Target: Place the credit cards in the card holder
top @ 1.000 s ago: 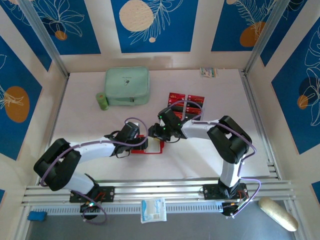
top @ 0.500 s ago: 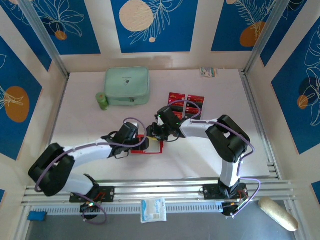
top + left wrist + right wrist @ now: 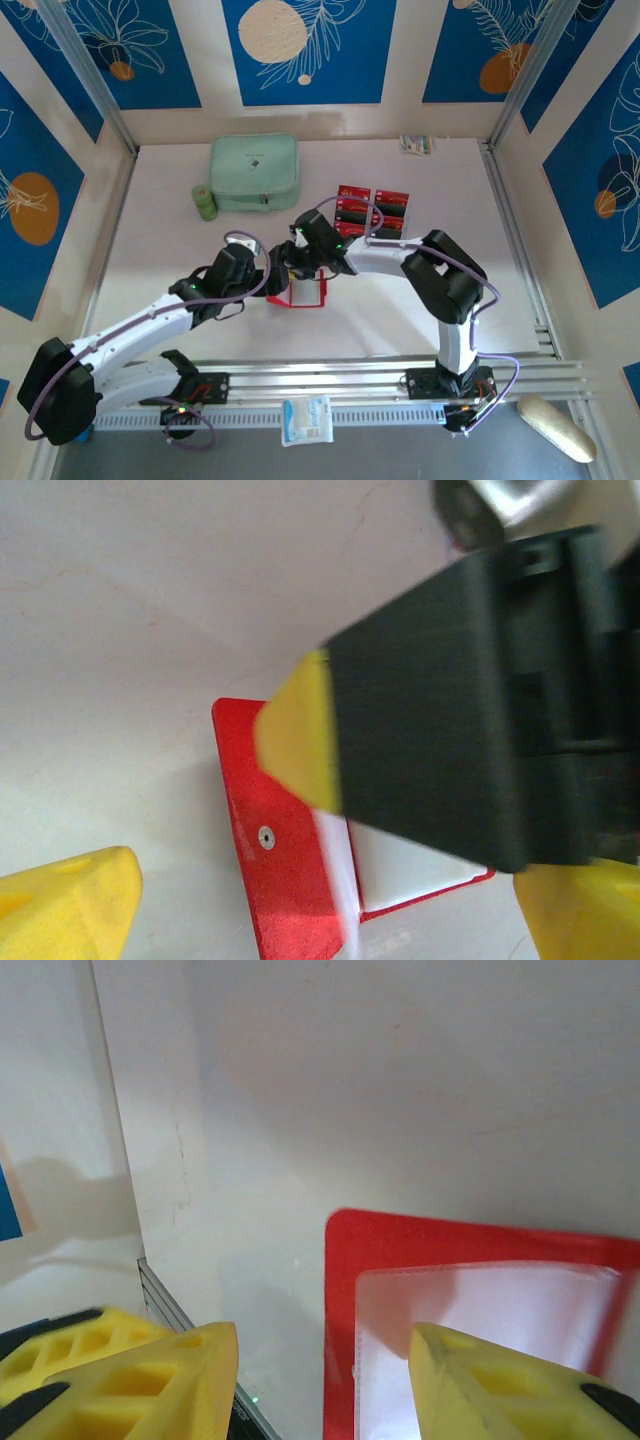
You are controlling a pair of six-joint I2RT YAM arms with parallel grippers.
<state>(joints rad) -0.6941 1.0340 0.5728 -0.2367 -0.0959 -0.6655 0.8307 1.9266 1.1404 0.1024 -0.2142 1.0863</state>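
Left fingers and right fingers gape over the card holder; writing on credit cards unreadable.

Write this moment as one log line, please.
card holder: open on table, sleeve up | left hand: open, at holder | right hand: open, over sleeve | credit cards: flat on table, beyond holder

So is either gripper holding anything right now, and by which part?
Nothing looks held: left gripper and right gripper are both open over the holder, which lies on the table.
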